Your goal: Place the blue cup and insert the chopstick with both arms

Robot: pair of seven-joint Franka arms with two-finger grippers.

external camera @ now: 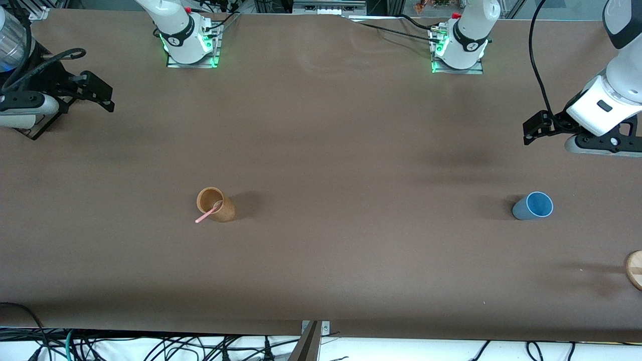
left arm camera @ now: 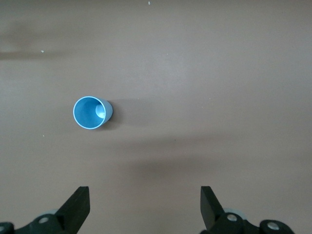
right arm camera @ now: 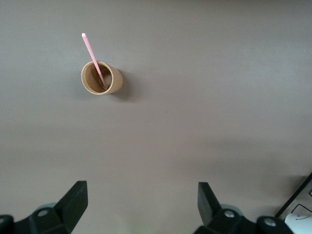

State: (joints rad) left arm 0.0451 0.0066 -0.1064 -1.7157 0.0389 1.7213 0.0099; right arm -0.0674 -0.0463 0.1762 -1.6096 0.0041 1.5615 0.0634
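Standing upright toward the left arm's end of the table [external camera: 321, 125], the blue cup [external camera: 533, 206] shows nothing inside it but its own pale blue floor in the left wrist view [left arm camera: 92, 112]. From the middle of the table in the front view it sits at about three o'clock.

At about eight o'clock from that same middle, toward the right arm's end, a brown cup [external camera: 215, 204] stands upright with the pink chopstick [external camera: 207, 213] in it. The stick's lower end rests inside the cup and the rest leans out over the rim; the right wrist view shows this plainly [right arm camera: 95, 60], with the brown cup [right arm camera: 101, 78] otherwise bare inside.

A round wooden object [external camera: 635, 269] is cut off by the picture's edge, nearer to the front camera than the blue cup.

The left gripper [left arm camera: 145, 207] hangs over bare table near the blue cup, its fingers spread wide and holding nothing. The right gripper [right arm camera: 142, 204] hangs over bare table near the brown cup, likewise spread and unloaded.
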